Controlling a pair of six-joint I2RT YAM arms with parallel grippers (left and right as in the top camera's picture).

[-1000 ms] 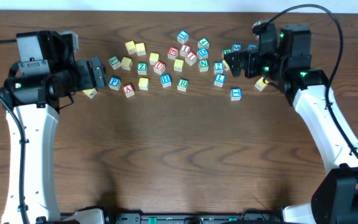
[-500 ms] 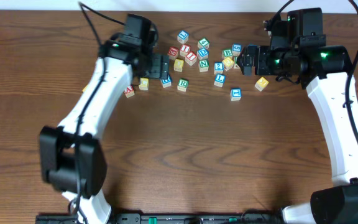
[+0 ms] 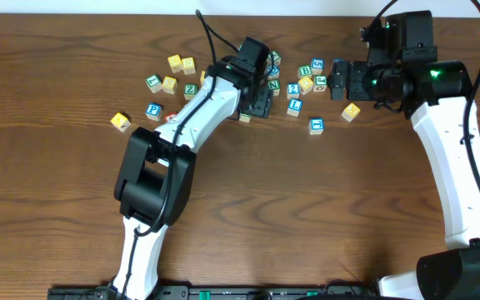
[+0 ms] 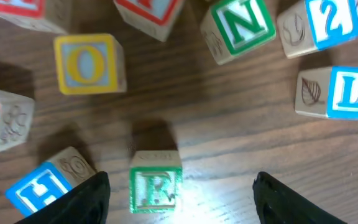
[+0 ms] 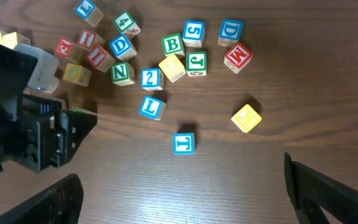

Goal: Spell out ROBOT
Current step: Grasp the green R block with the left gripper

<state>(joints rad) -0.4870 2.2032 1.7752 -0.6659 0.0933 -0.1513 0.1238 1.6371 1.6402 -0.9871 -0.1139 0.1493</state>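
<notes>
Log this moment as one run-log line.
left jaws: open, flanking green-lettered wooden R block, not touching | right jaws: open, empty | word: none placed

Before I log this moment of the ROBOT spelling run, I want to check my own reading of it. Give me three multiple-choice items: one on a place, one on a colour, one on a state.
1. Where does the R block lie?
A) between the left fingers
B) stacked on another block
C) lifted clear of the wood

2. What colour is its letter?
A) red
B) green
C) blue

3. How do the left fingers stand?
A) shut on the R block
B) shut on nothing
C) open

Answers:
1 A, since the left wrist view shows the block lying flat with one finger to either side.
2 B, since the R and its frame are green.
3 C, since the fingers are wide apart and bare wood shows between each finger and the block.
</notes>
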